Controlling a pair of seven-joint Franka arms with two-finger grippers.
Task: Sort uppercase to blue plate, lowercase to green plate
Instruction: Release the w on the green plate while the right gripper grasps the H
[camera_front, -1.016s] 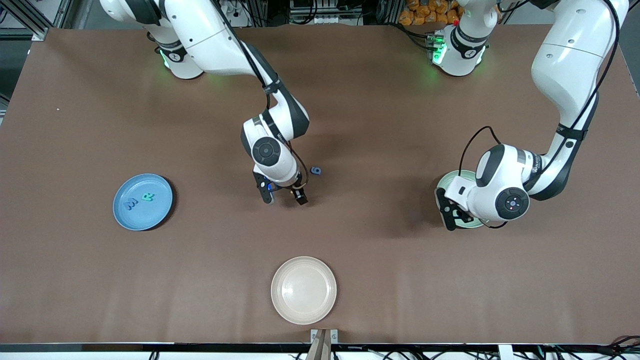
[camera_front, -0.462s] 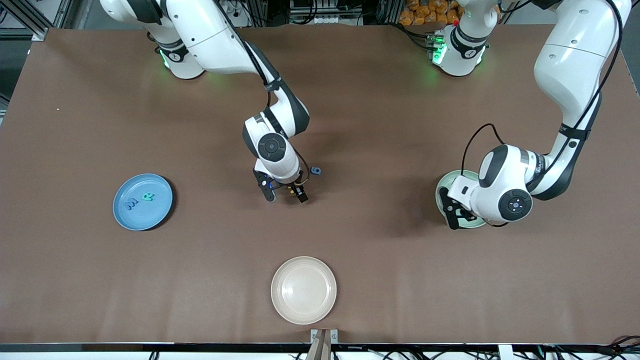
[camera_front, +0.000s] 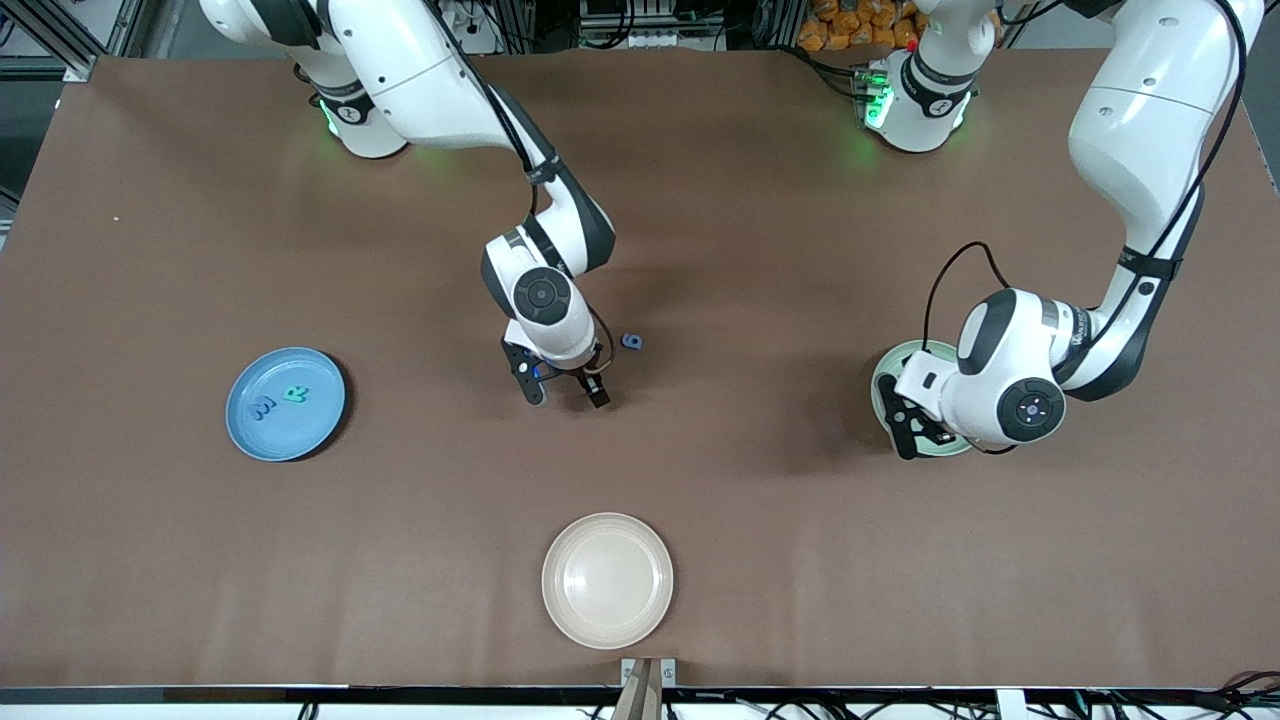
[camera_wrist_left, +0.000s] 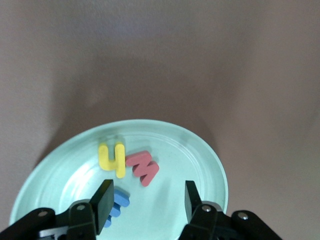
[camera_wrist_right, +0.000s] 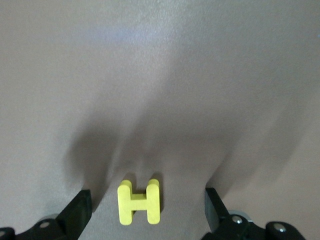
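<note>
While over green plate (camera_wrist_left: 210, 165), left gripper (camera_wrist_left: 145, 200) parted | right gripper (camera_wrist_right: 147, 202) straddles H (camera_wrist_right: 139, 201) (bare tbl around)

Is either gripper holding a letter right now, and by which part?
Nothing is held. The left gripper is open above the green plate; the right gripper is open around the yellow H, not touching it.

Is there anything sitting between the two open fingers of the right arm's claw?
Yes. The right wrist view shows a yellow H lying flat on the brown table, between the open fingers of the right gripper, touching neither.
</note>
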